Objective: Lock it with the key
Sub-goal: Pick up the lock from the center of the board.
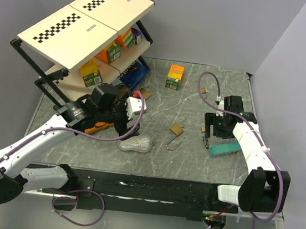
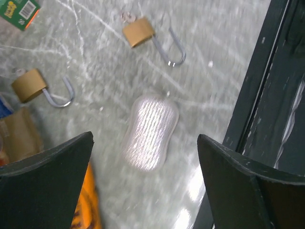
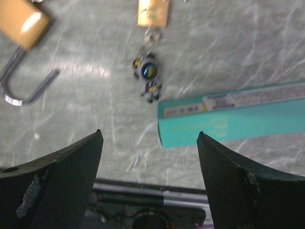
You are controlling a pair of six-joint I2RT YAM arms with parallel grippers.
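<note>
A brass padlock (image 1: 176, 129) with its shackle swung open lies mid-table; the right wrist view has it at top left (image 3: 23, 21). A second brass lock body (image 3: 153, 12) shows at that view's top edge, and a ring with a small astronaut charm (image 3: 148, 76) hangs from it. The key itself I cannot make out. My right gripper (image 3: 150, 138) hovers open just near of the charm, holding nothing, right of the padlock (image 1: 213, 136). My left gripper (image 2: 145, 143) is open above a clear plastic case (image 2: 150, 131). Two open padlocks (image 2: 138, 32) (image 2: 28, 85) lie beyond it.
A teal box (image 3: 238, 119) lies right of my right gripper. A tilted shelf rack (image 1: 95, 40) with small boxes fills the back left. An orange-green box (image 1: 174, 77) stands at the back. An orange item (image 2: 88, 205) lies by my left finger. The black rail (image 1: 149, 189) runs along the near edge.
</note>
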